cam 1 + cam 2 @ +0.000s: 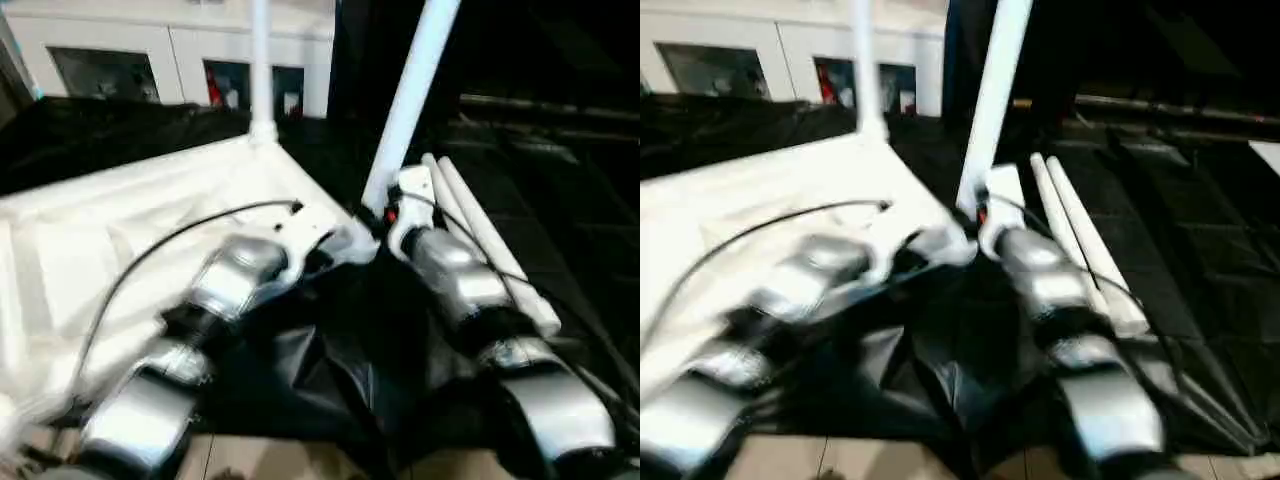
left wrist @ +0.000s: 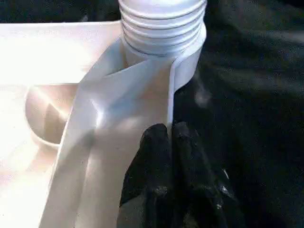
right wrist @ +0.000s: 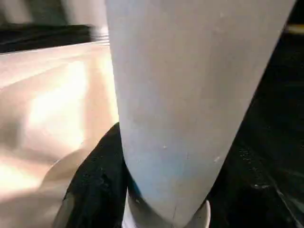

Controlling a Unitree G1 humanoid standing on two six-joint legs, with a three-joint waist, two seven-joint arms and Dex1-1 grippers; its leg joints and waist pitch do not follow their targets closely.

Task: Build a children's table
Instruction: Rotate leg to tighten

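The white plastic rectangular tabletop (image 1: pixel 150 230) lies upside down on the black sheet (image 1: pixel 340 370), filling the left half of the head views, its ribbed underside and raised rim facing up. At its far corner, upper centre of the frame, 1 long tapered white tube leg (image 1: pixel 261 60) stands upright in its round socket. At the near corner, centre of the frame, a 2nd white tube leg (image 1: pixel 410 100) leans up toward the upper right, its threaded end (image 2: pixel 161 23) sitting at the corner socket (image 2: pixel 190 52).

The left gripper (image 2: pixel 171 142) has its 2 black fingers pressed together, their tips against the tabletop's rim just below that socket. The right gripper (image 1: pixel 385 215) meets the leaning leg near its base, at centre frame; in the right wrist view a black finger (image 3: pixel 99 180) lies against the leg's side, so the jaws seem to be clamped around the tube.

2 more white tube legs (image 1: pixel 480 230) lie side by side, touching, on the black sheet at right of centre, just beside the right forearm (image 1: pixel 470 290).
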